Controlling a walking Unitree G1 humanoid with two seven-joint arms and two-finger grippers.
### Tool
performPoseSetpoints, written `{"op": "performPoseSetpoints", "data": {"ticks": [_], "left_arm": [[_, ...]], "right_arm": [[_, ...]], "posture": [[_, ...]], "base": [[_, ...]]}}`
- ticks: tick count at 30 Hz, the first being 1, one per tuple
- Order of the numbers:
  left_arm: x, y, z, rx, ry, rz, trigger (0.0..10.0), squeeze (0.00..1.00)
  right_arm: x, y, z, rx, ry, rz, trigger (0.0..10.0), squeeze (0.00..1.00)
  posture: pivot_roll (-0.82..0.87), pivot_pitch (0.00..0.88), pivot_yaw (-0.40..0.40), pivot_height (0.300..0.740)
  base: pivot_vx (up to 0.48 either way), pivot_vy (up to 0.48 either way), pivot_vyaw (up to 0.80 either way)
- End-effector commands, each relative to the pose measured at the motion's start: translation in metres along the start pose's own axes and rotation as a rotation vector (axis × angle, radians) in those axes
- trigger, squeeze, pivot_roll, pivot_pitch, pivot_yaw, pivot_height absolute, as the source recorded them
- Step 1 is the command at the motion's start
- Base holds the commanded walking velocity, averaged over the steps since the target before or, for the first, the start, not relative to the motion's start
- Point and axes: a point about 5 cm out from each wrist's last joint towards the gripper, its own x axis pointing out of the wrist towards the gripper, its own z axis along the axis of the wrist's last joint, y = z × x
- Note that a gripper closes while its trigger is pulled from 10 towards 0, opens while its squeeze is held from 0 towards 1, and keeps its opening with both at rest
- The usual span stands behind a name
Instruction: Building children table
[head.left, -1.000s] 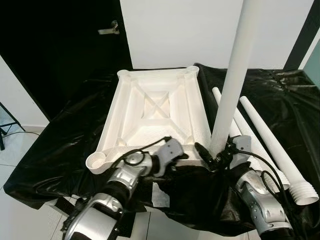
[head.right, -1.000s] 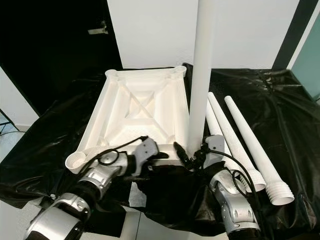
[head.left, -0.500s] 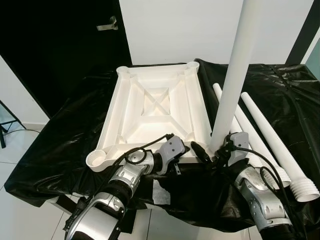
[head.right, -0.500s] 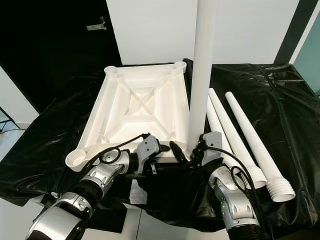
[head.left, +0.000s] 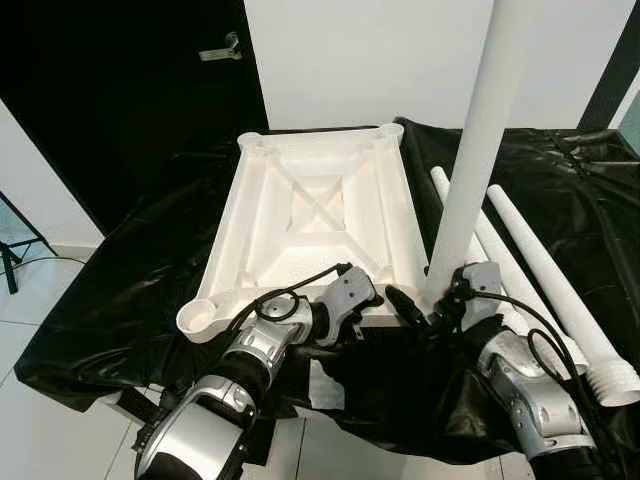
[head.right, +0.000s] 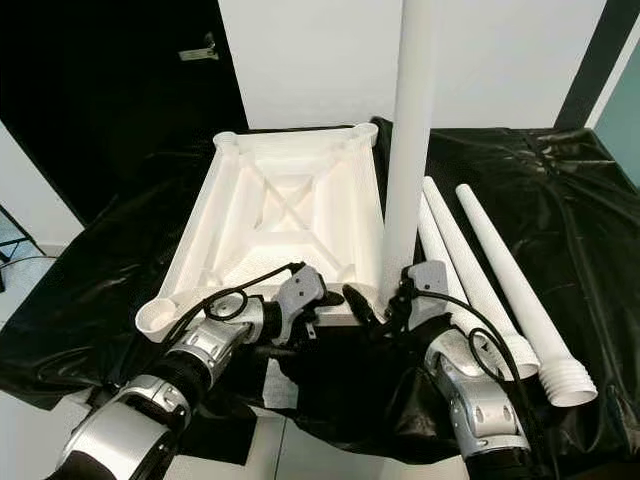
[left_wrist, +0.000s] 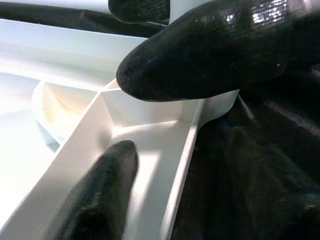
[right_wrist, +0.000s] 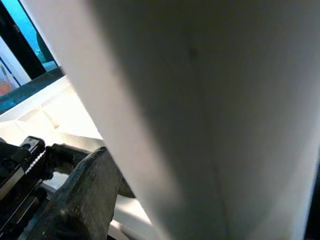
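The white tabletop (head.left: 300, 215) lies upside down on a black sheet, ribs facing up. At its near right corner a white leg (head.left: 480, 150) stands upright, running out of the top of the view. My right gripper (head.left: 430, 310) is shut on the foot of this leg; in the right wrist view the leg (right_wrist: 210, 100) is pressed close against one finger (right_wrist: 85, 200). My left gripper (head.left: 365, 315) is at the tabletop's near edge beside that corner. Its fingers (left_wrist: 210, 50) are open, with one over the corner socket and the other lying in a channel between ribs (left_wrist: 150, 150).
Three more white legs (head.left: 560, 290) (head.left: 478, 245) lie side by side on the black sheet (head.left: 120, 290), right of the tabletop. A round socket (head.left: 200, 320) marks the tabletop's near left corner. A black door with a handle (head.left: 220, 50) stands behind. Pale floor tiles (head.left: 30, 380) lie at the left.
The camera has shifted a little. Both grippers keep their places against the tabletop and the upright leg.
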Motion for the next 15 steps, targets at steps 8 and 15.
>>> {"op": "performPoseSetpoints", "data": {"ticks": [8, 15], "left_arm": [[0.012, -0.028, -0.039, -0.098, 0.147, -0.098, 10.0, 0.00], [0.010, -0.028, -0.041, -0.092, 0.153, -0.088, 10.0, 0.00]], "right_arm": [[-0.003, 0.003, 0.008, -0.149, 0.066, 0.164, 10.0, 0.00], [-0.015, -0.023, 0.021, -0.269, 0.125, 0.210, 10.0, 0.00]], "posture": [[-0.10, 0.000, 0.049, 0.740], [-0.10, 0.000, 0.044, 0.740]], "base": [[0.000, 0.000, 0.00], [0.000, 0.000, 0.00]]}}
